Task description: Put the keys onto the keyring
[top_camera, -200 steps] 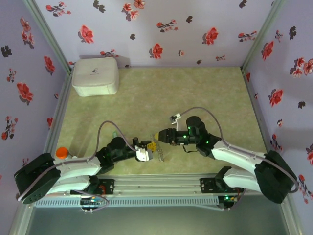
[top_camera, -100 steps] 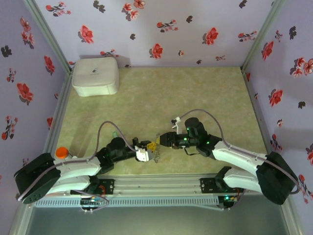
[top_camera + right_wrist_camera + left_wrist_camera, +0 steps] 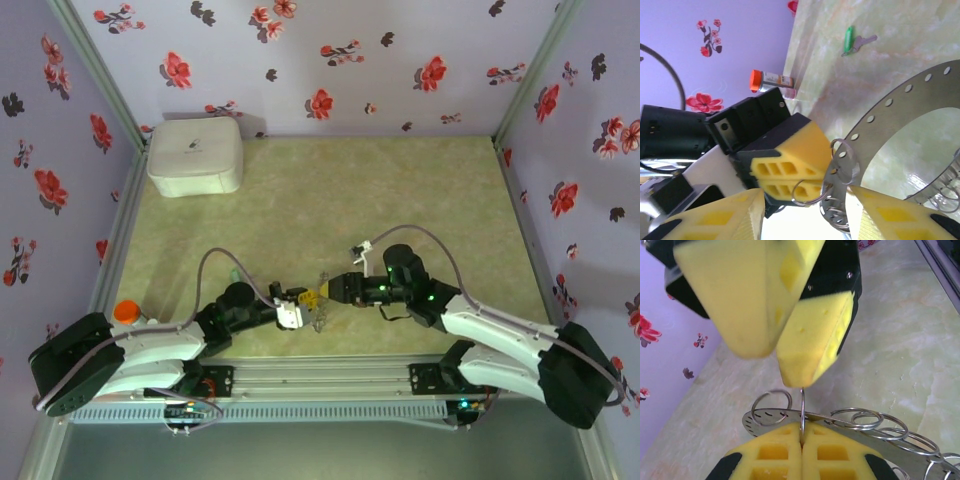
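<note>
The keyring (image 3: pixel 920 85) is a flat grey metal ring with a row of holes along its rim and several small wire rings hanging from it. It stands just above the table at the front centre (image 3: pixel 320 312). My left gripper (image 3: pixel 801 440) is shut on one small upright wire ring threaded through the keyring (image 3: pixel 757 422). My right gripper (image 3: pixel 807 215) is open, its yellow fingers either side of that small ring, and one fingertip (image 3: pixel 807 365) touches the ring's top. The two grippers meet tip to tip, left gripper (image 3: pixel 297 300) and right gripper (image 3: pixel 318 293). A green-headed key (image 3: pixel 849 41) lies flat on the table beyond.
A white rounded box (image 3: pixel 195 155) sits at the back left corner. An orange-capped bottle (image 3: pixel 126 311) stands by the left wall near the left arm's base. Flowered walls close the table on three sides, and a metal rail (image 3: pixel 320 380) runs along the front.
My right gripper has moved a little toward the front until its fingertips reach the small ring in the left gripper. The left gripper has stayed put, but the keyring has swung round in it.
</note>
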Motion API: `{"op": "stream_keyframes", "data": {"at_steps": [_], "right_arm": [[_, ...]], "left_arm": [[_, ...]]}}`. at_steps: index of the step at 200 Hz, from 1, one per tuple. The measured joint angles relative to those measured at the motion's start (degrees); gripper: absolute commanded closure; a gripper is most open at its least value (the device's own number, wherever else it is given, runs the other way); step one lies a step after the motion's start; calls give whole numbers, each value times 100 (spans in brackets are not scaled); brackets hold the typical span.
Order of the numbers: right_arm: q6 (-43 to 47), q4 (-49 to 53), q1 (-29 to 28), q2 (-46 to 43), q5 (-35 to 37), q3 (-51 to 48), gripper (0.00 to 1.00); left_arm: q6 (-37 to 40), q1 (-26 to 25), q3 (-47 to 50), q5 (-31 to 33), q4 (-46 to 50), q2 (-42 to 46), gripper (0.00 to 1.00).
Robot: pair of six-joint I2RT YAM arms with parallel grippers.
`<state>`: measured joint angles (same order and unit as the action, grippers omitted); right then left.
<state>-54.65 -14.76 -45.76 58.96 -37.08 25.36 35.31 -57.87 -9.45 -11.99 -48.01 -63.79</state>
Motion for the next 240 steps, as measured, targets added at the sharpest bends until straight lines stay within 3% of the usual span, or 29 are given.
{"op": "stream_keyframes", "data": {"at_steps": [75, 100, 134, 240], "right_arm": [[-153, -133, 15, 17, 2, -232, 56], [-334, -522, 105, 188, 11, -267, 47], [-413, -732, 142, 529, 85, -264, 46], [-608, -1486, 142, 898, -118, -225, 62]], "left_arm": [[-219, 0, 15, 4, 2, 4, 100], [-219, 0, 15, 4, 2, 4, 100], [-216, 0, 15, 4, 2, 4, 100], [-214, 0, 15, 2, 4, 4, 100]]}}
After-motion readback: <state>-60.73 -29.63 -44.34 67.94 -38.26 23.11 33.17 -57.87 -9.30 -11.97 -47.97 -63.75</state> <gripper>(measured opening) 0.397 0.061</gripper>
